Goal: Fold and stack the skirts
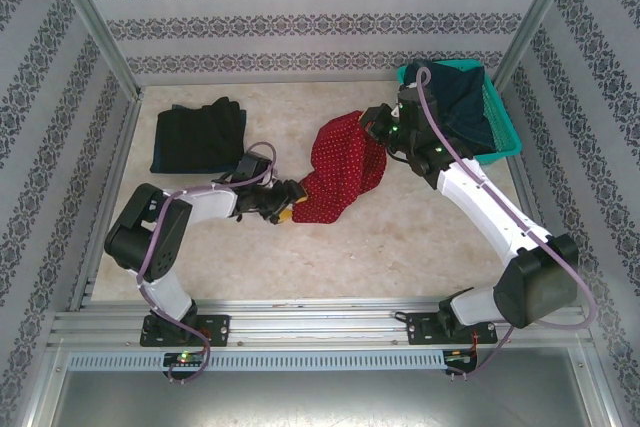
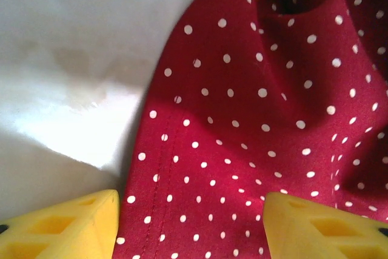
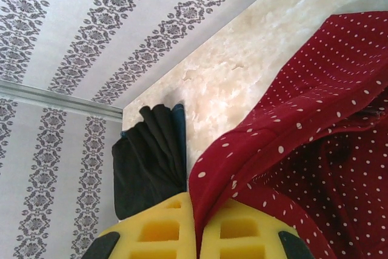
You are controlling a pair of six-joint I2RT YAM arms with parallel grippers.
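Observation:
The red skirt with white dots (image 1: 340,169) lies crumpled mid-table. My right gripper (image 1: 372,127) is shut on its far edge, the cloth (image 3: 303,119) pinched between the yellow pads (image 3: 159,228) and lifted. My left gripper (image 1: 295,203) is at the skirt's near left corner, low over the table. Its yellow fingertips (image 2: 63,225) stand apart on either side of the stitched hem (image 2: 200,168), not clamped on it. A folded black skirt (image 1: 200,137) lies at the back left, and a dark blue edge (image 3: 177,131) shows beside it. Another dark blue skirt (image 1: 465,97) fills the basket.
The teal mesh basket (image 1: 507,142) stands at the back right against the patterned wall. Metal frame posts (image 1: 95,27) and walls close in the table on three sides. Bare marble-look tabletop (image 1: 400,247) lies in front of the red skirt.

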